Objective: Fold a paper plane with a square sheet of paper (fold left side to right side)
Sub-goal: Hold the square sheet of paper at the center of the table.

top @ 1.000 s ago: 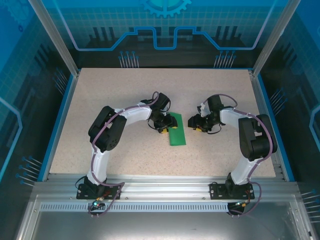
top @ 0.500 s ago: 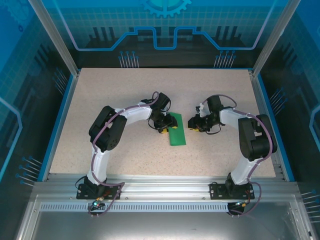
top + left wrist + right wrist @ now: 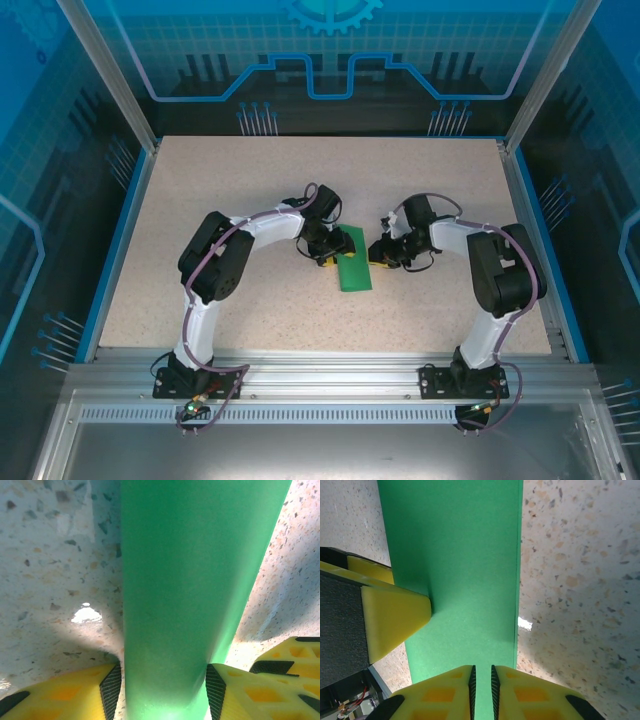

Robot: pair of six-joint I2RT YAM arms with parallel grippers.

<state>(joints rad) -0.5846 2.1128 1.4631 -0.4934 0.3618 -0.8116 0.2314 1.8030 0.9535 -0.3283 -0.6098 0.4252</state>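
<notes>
The green sheet of paper lies on the table folded into a narrow strip, long side running away from the arms. My left gripper is at the strip's upper left edge. In the left wrist view it stands open, and the paper fills the gap between its pads and looks slightly bowed. My right gripper is at the strip's upper right. Its fingers are nearly together over the paper, with nothing between them. A left finger has its tip over the strip's left part.
The speckled tabletop stretches around the paper, bordered by a blue rim. Metal frame posts stand at the back corners, and an aluminium rail carries both arm bases at the near edge.
My right gripper has slid left, from beside the paper to over its right edge. The left gripper and the paper have stayed in place.
</notes>
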